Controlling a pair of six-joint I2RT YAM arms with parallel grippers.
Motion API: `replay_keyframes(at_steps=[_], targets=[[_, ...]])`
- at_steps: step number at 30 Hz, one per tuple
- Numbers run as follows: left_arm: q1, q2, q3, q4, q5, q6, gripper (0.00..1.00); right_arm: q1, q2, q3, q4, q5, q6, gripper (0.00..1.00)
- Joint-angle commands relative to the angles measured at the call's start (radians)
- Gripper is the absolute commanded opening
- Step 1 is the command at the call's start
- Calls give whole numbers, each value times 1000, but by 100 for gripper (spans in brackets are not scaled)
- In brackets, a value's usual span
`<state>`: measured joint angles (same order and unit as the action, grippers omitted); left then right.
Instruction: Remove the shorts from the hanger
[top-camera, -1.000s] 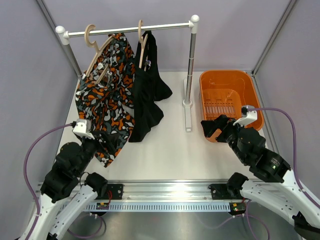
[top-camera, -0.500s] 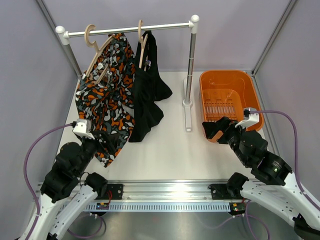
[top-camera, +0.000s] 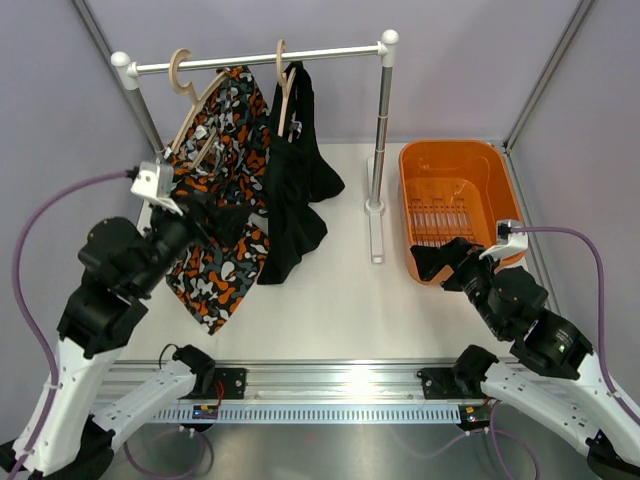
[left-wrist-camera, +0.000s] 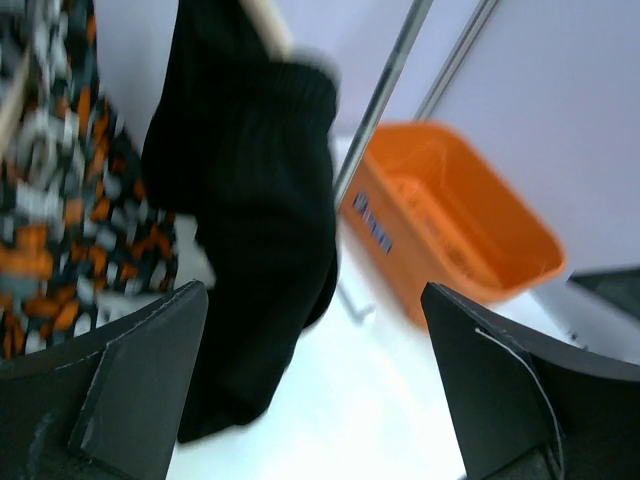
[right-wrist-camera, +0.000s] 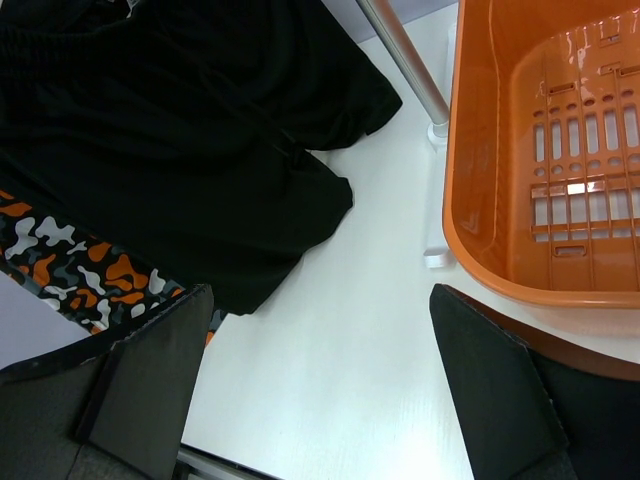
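Hangers (top-camera: 284, 100) of pale wood on the rail (top-camera: 260, 58) carry both pairs in the top view. The patterned shorts (top-camera: 228, 130) hang on the left and the black shorts (top-camera: 295, 190) just beside them on the right. We see the left gripper (top-camera: 226, 218) raised in front of the patterned shorts; we cannot tell whether it touches the cloth. The right gripper (top-camera: 435, 262) hovers well above the near left corner of the orange basket (top-camera: 455, 150), well apart from the clothes.

In the blurred left wrist view, the fingers (left-wrist-camera: 120, 380) stand wide with nothing between them. The black shorts (left-wrist-camera: 250, 230) hang ahead, with the patterned ones at the left edge.

In the right wrist view the fingers (right-wrist-camera: 500, 390) are likewise spread and empty over the white table (right-wrist-camera: 340, 340), with black cloth at upper left and the basket rim at right.
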<state>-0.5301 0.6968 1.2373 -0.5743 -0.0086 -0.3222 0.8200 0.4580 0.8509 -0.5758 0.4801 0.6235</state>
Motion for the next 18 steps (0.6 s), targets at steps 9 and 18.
replay_keyframes(at_steps=[9, 18], targets=[[-4, 554, 575, 111, -94, 109, 90, 7, 41, 137, -25, 46, -56, 99], [-4, 937, 970, -13, -188, 196, 72, 8, 28, 208, -87, 64, -62, 100]])
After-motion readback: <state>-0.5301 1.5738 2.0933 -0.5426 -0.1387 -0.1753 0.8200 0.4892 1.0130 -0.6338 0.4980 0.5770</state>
